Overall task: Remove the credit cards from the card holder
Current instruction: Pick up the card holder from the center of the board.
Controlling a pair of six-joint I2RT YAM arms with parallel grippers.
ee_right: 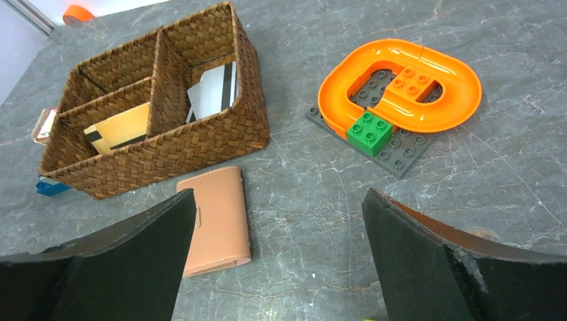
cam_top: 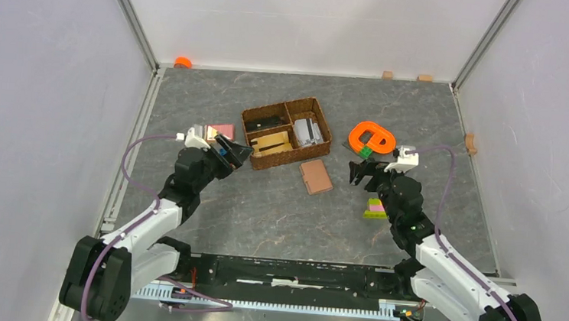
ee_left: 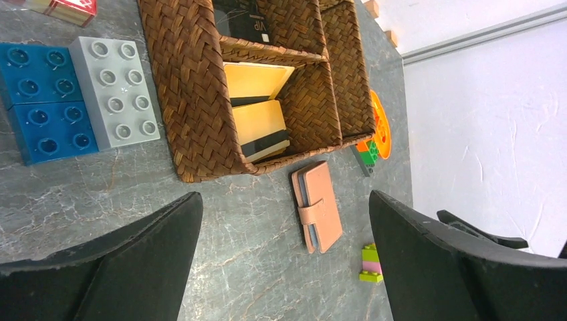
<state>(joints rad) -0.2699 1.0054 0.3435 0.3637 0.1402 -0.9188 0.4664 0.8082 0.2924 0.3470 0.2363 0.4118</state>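
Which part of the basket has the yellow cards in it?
The small front-left section of the basket holds the yellow cards. The small section behind it has something dark, and the long right section has pale grey cards.

A robot test cell in a lab: plain white panel walls point(cam_top: 307, 24) held in aluminium frame rails point(cam_top: 131, 14) box in a grey stone-patterned tabletop point(cam_top: 277, 221), with two white-and-black robot arms point(cam_top: 146, 226) bolted along its near edge.
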